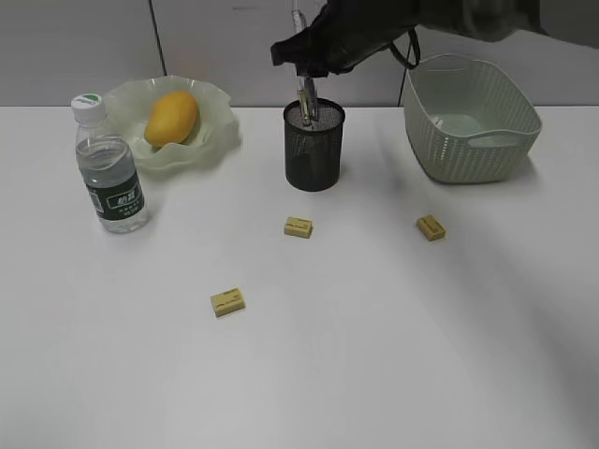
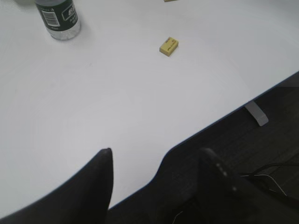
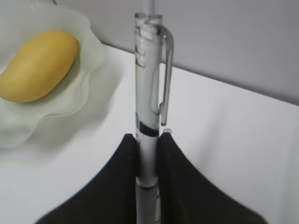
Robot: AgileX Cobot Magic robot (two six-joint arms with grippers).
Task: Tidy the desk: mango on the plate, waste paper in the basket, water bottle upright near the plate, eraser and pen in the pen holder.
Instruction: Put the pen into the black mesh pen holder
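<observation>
My right gripper (image 1: 304, 67) (image 3: 148, 140) is shut on a clear pen (image 1: 305, 101) (image 3: 149, 84). It holds the pen upright with its lower end inside the black mesh pen holder (image 1: 314, 159). The mango (image 1: 172, 117) (image 3: 39, 65) lies in the wavy green plate (image 1: 213, 131) (image 3: 91, 51). The water bottle (image 1: 109, 168) (image 2: 58, 18) stands upright in front of the plate, to its left. Three yellow erasers (image 1: 299, 227) (image 1: 431, 227) (image 1: 227, 301) lie on the desk (image 1: 374, 355). My left gripper (image 2: 158, 154) is open and empty over the desk's front edge. No waste paper is in view.
The green woven basket (image 1: 468, 140) stands at the back right of the desk, beside the pen holder. One eraser (image 2: 169, 46) shows in the left wrist view. The desk's front edge (image 2: 233, 109) runs there, with dark floor below.
</observation>
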